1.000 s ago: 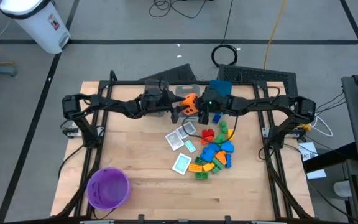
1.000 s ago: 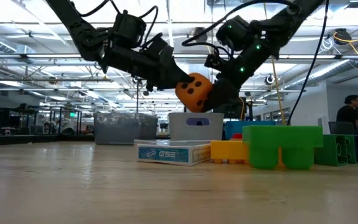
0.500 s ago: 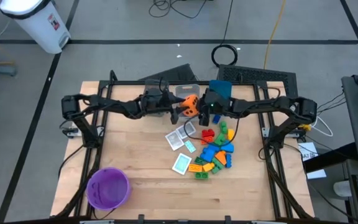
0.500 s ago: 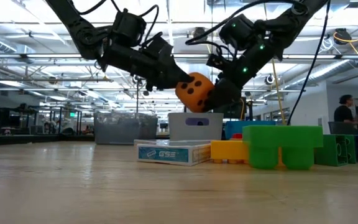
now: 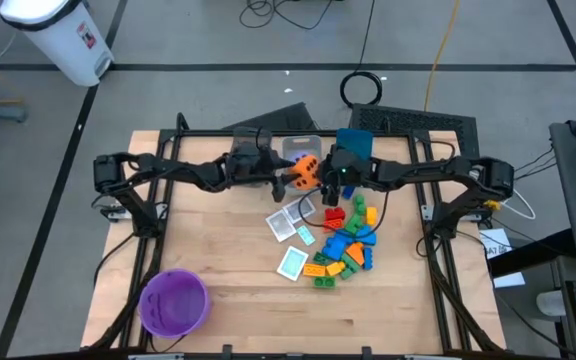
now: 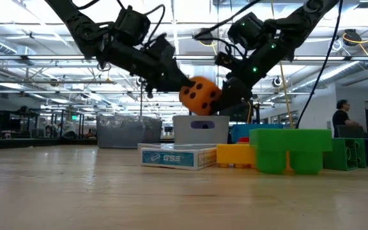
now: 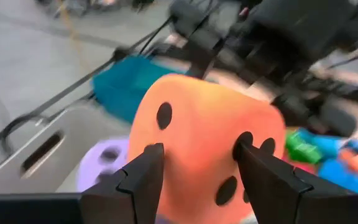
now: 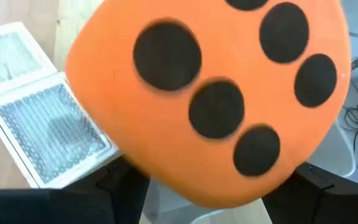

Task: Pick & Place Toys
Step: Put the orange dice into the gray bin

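The pale wooden bench [image 5: 218, 250] carries a heap of multicoloured plastic building bricks [image 5: 346, 245] toward 3 o'clock of centre. At 12 o'clock, above a grey rectangular bin [image 5: 296, 146], the orange foam die with black dots [image 5: 306, 171] hangs clamped between the left hand [image 5: 286, 178] and the right hand [image 5: 326, 177], both gripping it

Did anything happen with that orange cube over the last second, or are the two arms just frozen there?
Not frozen, but nearly. The orange die crept a little toward the table's front edge, held up between the left gripper and the right gripper, both pressed to it as before. Neither has let go. The cards, the bricks and the purple bowl lie where they were.
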Available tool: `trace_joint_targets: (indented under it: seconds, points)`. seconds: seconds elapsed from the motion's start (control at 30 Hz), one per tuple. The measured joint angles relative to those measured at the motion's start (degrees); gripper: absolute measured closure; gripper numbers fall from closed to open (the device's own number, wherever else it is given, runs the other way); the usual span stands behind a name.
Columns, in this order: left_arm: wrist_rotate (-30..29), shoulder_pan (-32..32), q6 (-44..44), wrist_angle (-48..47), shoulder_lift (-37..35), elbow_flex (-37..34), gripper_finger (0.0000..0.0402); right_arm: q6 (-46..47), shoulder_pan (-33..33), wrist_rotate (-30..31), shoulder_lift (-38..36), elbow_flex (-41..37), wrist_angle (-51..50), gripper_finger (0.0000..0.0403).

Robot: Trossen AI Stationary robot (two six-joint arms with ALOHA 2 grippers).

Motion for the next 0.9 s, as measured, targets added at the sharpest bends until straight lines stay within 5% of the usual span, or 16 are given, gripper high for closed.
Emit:
trace_joint_targets:
  seconds: [0.4,0.9]
  points:
    - [-3.30,1.11,0.39,-0.70,0.00,0.02,0.0195,-4.95,-1.33,5.84,3.26,0.01,7.10,0.0149]
    - [-10.68,2.65,1.18,-4.16,0.13,-0.04,0.0195,-5.58,-4.37,5.81,5.22,0.19,9.35,0.0149]
